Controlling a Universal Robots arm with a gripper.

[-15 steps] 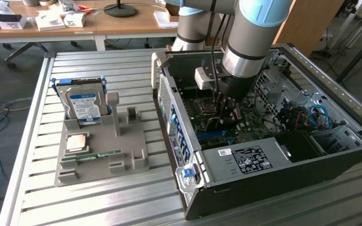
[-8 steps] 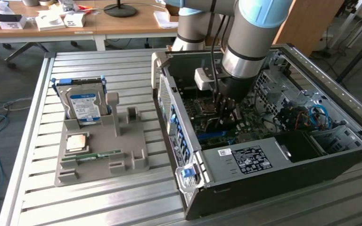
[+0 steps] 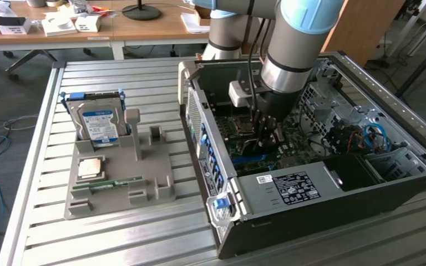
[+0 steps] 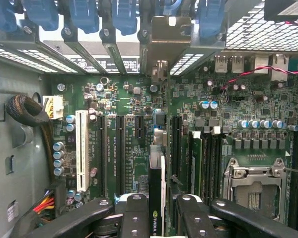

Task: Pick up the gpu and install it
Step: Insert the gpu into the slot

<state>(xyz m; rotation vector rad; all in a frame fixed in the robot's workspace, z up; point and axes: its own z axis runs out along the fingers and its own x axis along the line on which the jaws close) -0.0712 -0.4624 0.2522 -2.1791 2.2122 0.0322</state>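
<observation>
My gripper (image 4: 158, 218) is shut on the gpu (image 4: 156, 193), a thin dark card seen edge-on with a logo on its rim. The card's metal bracket (image 4: 170, 37) lies against the case's rear slot openings. The card stands upright over the green motherboard (image 4: 129, 99), in line with a slot between the long black expansion slots (image 4: 120, 153) and the memory slots (image 4: 196, 158). In the exterior view the gripper (image 3: 265, 136) reaches straight down into the open computer case (image 3: 309, 185).
On the exterior view's left a grey holder (image 3: 117, 177) carries the silver hard drive (image 3: 98, 124), a square chip (image 3: 89, 166) and a green memory stick (image 3: 108, 183). A white slot (image 4: 82, 148), cable bundles (image 4: 27, 114) and the processor socket (image 4: 253, 191) flank the card.
</observation>
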